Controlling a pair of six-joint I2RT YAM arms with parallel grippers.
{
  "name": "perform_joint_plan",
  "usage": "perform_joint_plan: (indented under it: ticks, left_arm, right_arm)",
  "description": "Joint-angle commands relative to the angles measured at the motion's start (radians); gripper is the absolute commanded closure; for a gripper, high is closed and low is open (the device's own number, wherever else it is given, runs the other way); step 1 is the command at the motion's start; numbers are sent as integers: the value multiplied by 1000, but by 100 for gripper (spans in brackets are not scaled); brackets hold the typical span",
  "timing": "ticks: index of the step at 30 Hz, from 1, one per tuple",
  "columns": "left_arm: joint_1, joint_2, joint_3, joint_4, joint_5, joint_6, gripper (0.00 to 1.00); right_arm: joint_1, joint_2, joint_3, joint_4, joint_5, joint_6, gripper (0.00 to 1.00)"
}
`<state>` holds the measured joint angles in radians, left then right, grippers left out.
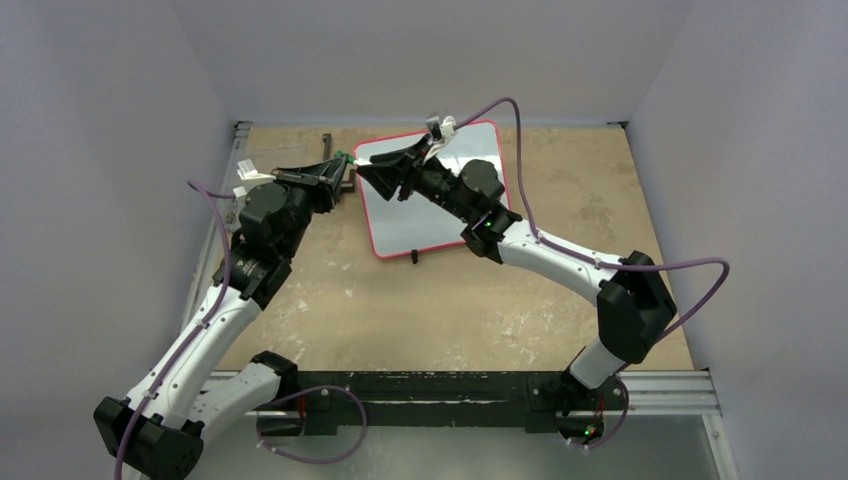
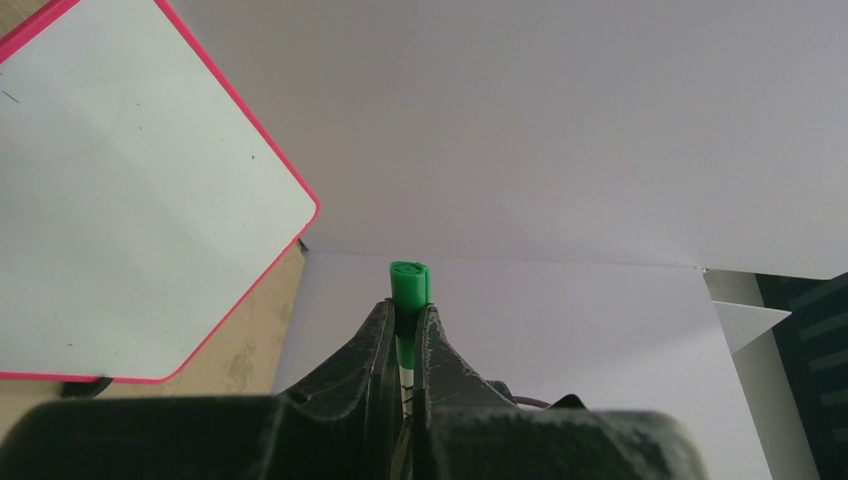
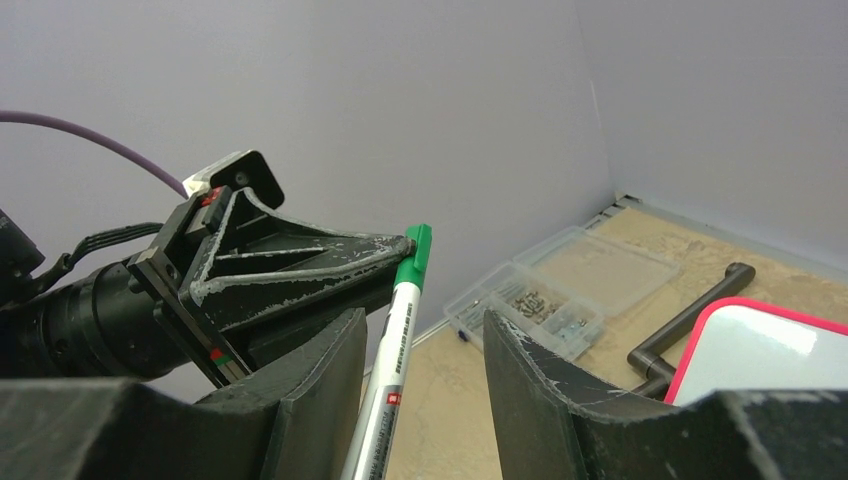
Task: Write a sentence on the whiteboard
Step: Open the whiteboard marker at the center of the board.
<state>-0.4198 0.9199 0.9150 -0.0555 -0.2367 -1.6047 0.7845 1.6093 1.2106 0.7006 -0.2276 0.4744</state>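
Observation:
The whiteboard (image 1: 420, 215), white with a red frame, lies flat at the back middle of the table. Its visible surface is blank in the left wrist view (image 2: 130, 200); no green sentence shows, and my right arm hides part of it. My left gripper (image 1: 343, 168) is shut on the green cap (image 2: 410, 280) of a marker, held in the air just left of the board. My right gripper (image 3: 422, 325) is open, with the marker's silver barrel (image 3: 395, 350) between its fingers, close to the left one. The two grippers face each other tip to tip.
A clear plastic box of small screws (image 3: 545, 290) and a dark L-shaped metal handle (image 3: 690, 315) lie on the table at the back left, near the board's corner. Grey walls close in the table at the back and on both sides.

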Motion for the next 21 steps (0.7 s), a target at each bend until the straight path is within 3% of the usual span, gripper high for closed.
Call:
perform_joint_plan:
  ticks: [1, 3, 6, 8, 16, 21]
  left_arm:
    - [1, -17, -13, 75, 0, 6, 100]
    - [1, -20, -17, 76, -9, 9, 100]
    - [1, -33, -23, 77, -25, 11, 100]
    - [1, -41, -26, 80, -34, 11, 100]
    - [3, -39, -30, 84, -31, -1, 100]
    - [3, -35, -36, 89, -24, -13, 100]
  right_arm:
    - [-4, 5, 47, 26, 10, -3, 95]
    - [-4, 3, 49, 17, 11, -2, 91]
    - [-4, -7, 47, -1, 16, -2, 62]
    - [-4, -13, 47, -7, 22, -3, 52]
    - [-4, -18, 54, -28, 23, -3, 48]
    - [-4, -27, 48, -30, 31, -6, 52]
